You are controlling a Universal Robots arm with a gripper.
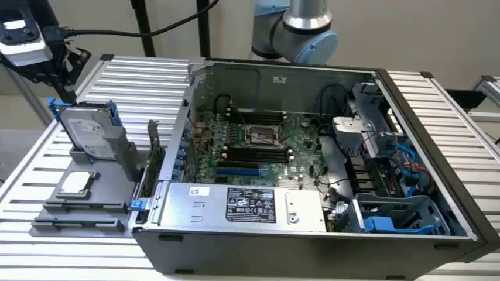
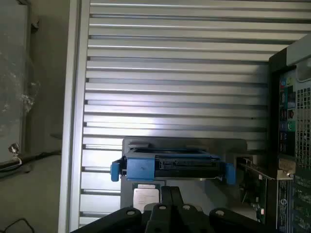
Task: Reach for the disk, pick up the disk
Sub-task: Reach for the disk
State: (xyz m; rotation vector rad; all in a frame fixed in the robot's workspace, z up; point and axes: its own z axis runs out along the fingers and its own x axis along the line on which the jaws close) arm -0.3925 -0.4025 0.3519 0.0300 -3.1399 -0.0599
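Note:
The disk (image 1: 84,132) stands upright on its edge in a grey holder (image 1: 109,155) at the exterior view's left, its white label facing the camera and a blue bracket around it. My gripper (image 1: 65,91) hangs just above its upper corner, apart from it. In the wrist view the disk (image 2: 170,166) appears edge-on, with blue tabs at both ends. The gripper (image 2: 170,193) sits slightly short of it, its two dark fingers pressed together and nothing between them.
A small square silver chip (image 1: 76,182) lies flat on the grey holder in front of the disk. The open computer case (image 1: 312,146), with a silver power supply box (image 1: 250,205), stands close beside the holder. Everything rests on a slatted aluminium table (image 1: 149,76).

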